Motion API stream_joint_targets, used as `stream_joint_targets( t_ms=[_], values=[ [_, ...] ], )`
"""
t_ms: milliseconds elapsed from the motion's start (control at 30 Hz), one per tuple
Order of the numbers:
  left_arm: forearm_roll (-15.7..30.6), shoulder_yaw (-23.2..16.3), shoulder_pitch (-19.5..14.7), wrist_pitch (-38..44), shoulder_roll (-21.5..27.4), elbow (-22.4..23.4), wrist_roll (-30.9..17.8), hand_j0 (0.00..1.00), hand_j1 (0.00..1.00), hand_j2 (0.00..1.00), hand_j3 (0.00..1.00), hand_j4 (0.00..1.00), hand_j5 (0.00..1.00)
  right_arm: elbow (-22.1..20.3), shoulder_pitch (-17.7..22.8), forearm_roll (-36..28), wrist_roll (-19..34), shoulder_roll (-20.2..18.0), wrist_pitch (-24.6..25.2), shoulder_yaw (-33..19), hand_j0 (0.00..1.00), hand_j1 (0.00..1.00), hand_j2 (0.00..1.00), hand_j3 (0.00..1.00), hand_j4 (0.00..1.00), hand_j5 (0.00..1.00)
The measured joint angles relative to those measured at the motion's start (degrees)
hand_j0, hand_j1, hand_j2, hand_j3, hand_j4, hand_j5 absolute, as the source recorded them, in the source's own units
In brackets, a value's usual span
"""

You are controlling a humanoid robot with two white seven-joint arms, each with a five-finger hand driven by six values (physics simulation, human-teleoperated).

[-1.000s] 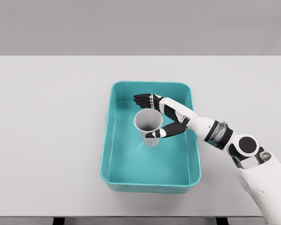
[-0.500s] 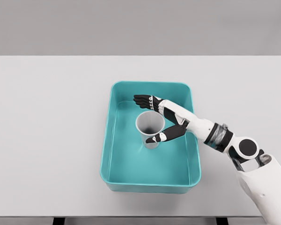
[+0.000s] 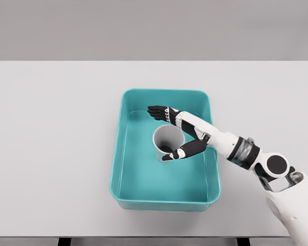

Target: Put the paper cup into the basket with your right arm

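The grey paper cup [image 3: 169, 137] stands upright on the floor of the teal basket [image 3: 124, 154], about at its middle. My right hand [image 3: 157, 134] reaches in from the right over the basket's right wall. Its fingers [image 3: 159, 111] stretch out straight behind the cup. The thumb [image 3: 175, 153] lies across the cup's front, low down. The span between thumb and fingers is wider than the cup, and a gap shows between the fingers and the cup's rim. The hand is open. The left arm does not show.
The basket sits in the middle of a white table [image 3: 51, 143]. The basket's right wall [image 3: 212, 169] runs under my right forearm [image 3: 231, 146].
The cup has sunk lower in the basket and shifted slightly right. My thumb has swung down and away from the fingers, widening the hand around the cup.
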Motion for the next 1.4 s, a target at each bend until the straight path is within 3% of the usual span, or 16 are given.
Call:
stream_joint_targets(
  t_ms=[333, 667, 933, 1100, 1233, 1400],
  values=[
    [0.00, -0.01, 0.00, 0.02, 0.00, 0.00, 0.00, 1.00, 1.00, 1.00, 1.00, 1.00, 1.00, -0.12, -0.44, -0.17, 0.00, -0.32, -0.12, -2.02, 0.99, 0.99, 0.99, 0.99, 0.99, 0.99],
    [0.00, -0.02, 0.00, 0.03, 0.00, 0.00, 0.00, 1.00, 1.00, 1.00, 1.00, 1.00, 1.00, -3.45, -0.62, -4.20, 0.00, -5.08, -0.20, -5.17, 1.00, 1.00, 1.00, 1.00, 1.00, 1.00],
    [0.00, -0.01, 0.00, 0.02, 0.00, 0.00, 0.00, 1.00, 1.00, 1.00, 1.00, 1.00, 1.00, -3.63, -0.44, -12.86, 0.00, -16.03, -3.02, -8.52, 1.00, 1.00, 1.00, 1.00, 1.00, 1.00],
    [0.00, 0.00, 0.00, 0.01, 0.00, 0.00, 0.00, 1.00, 1.00, 1.00, 1.00, 1.00, 1.00, -3.64, -0.53, -15.12, 0.00, -21.60, -4.21, -9.34, 1.00, 1.00, 1.00, 1.00, 1.00, 1.00],
    [0.00, 0.00, 0.00, 0.02, 0.00, 0.00, 0.00, 1.00, 1.00, 1.00, 1.00, 1.00, 1.00, -3.63, -0.35, -15.50, 0.01, -24.88, -4.46, -10.35, 1.00, 1.00, 1.00, 1.00, 1.00, 1.00],
    [0.00, -0.05, 0.00, 0.00, 0.00, 0.00, 0.00, 1.00, 1.00, 1.00, 1.00, 1.00, 1.00, -3.62, -0.44, -15.63, 0.01, -25.99, -4.53, -11.25, 1.00, 1.00, 1.00, 1.00, 1.00, 1.00]
  ],
)
